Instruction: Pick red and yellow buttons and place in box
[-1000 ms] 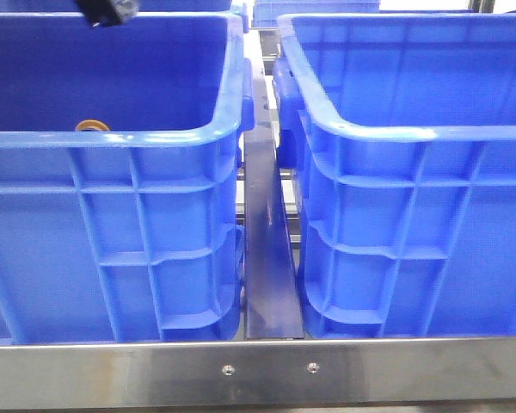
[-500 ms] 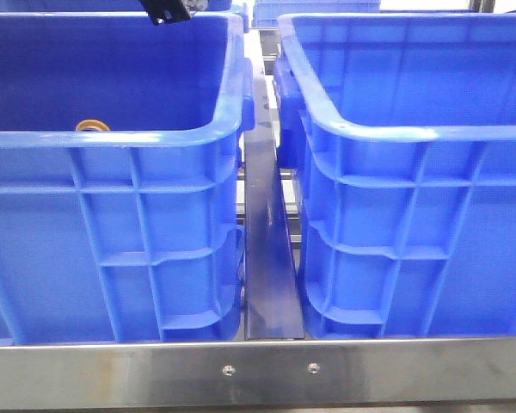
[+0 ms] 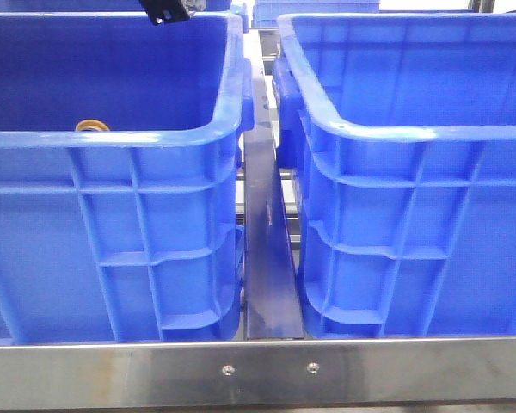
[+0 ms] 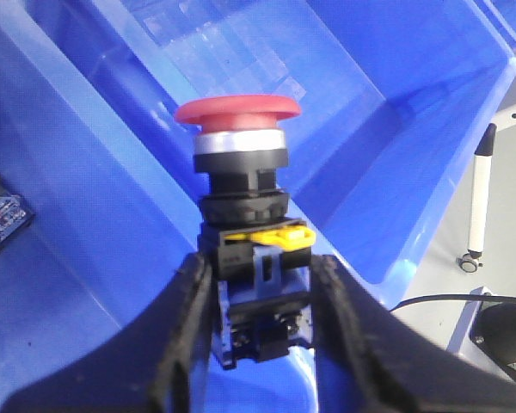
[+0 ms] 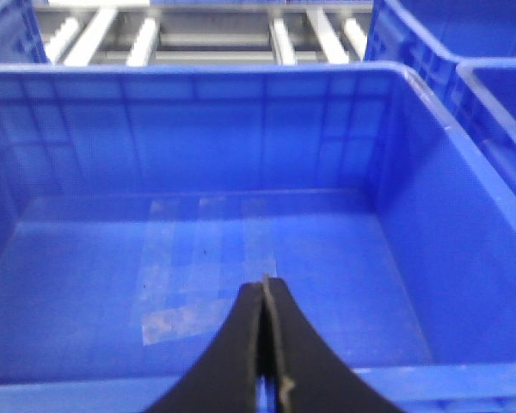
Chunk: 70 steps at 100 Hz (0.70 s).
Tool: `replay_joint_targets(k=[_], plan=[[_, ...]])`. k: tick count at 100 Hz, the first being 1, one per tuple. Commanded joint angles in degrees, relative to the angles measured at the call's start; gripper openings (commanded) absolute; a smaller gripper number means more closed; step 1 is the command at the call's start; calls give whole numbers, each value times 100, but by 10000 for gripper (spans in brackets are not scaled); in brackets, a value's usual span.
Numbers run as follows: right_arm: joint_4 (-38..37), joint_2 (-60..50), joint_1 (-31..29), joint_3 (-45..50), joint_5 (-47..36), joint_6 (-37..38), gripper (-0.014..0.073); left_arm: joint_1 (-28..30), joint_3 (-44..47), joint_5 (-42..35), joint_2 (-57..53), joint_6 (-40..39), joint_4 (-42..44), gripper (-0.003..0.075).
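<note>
My left gripper is shut on the black and blue base of the red button, whose domed red cap points away from the fingers. It hangs over the walls where two blue crates meet. In the front view only a black bit of that gripper shows at the top, above the left crate. The yellow button peeks over that crate's near rim. The right-hand box looks the same. My right gripper is shut on nothing above the box floor.
A narrow metal-floored gap separates the two crates, and a steel rail runs along the front. A small dark part lies on one crate's floor. More blue crates and rollers stand beyond. A white pole on a caster stands outside.
Over the past second my left gripper moved right along the top of the front view, then stayed still. The crates and the yellow button have not moved.
</note>
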Motion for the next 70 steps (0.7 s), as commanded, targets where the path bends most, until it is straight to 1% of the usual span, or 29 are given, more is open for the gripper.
replay_joint_targets(k=[1, 10, 15, 22, 26, 27, 29, 34, 36, 39, 41, 46, 51, 57, 64, 70], plan=[[-25, 587, -9, -555, -188, 18, -102, -49, -163, -176, -185, 34, -365, 0], [149, 1109, -9, -980, -5, 18, -99, -49, -163, -176, -185, 34, -365, 0], [247, 1383, -9, -1206, 125, 18, -79, -49, -163, -176, -185, 34, -365, 0], [373, 1761, -9, -1499, 319, 18, 12, -49, -163, -176, -185, 34, -365, 0], [486, 1967, -9, -1664, 417, 18, 103, -49, -163, -176, -185, 34, -365, 0], [506, 1999, -9, -1713, 436, 18, 137, -49, -163, -176, -185, 34, -365, 0], [571, 2098, -9, -1763, 473, 18, 175, -49, -163, -176, -185, 34, -365, 0], [737, 2312, -9, -1952, 569, 18, 335, -49, -163, -176, -185, 34, -365, 0], [821, 2396, -9, -1997, 597, 18, 374, -49, -163, -176, -185, 34, -365, 0], [969, 2533, -9, -2109, 644, 18, 462, -49, -163, -176, -185, 34, -365, 0], [1035, 2586, -9, -2180, 691, 18, 507, -49, -163, -176, -185, 34, -365, 0], [1334, 2807, -9, -2345, 817, 13, 577, -49, -163, -176, -185, 34, -365, 0], [1684, 2984, -9, -2499, 931, -47, 603, -49, -163, -176, -185, 34, -365, 0], [2201, 3162, -3, -2682, 1093, -213, 595, -49, -163, -176, -185, 34, -365, 0], [3043, 3404, 2, -2912, 1316, -598, 581, -49, -163, -176, -185, 34, -365, 0], [3924, 3631, 2, -3107, 1550, -1071, 568, -49, -163, -176, -185, 34, -365, 0]])
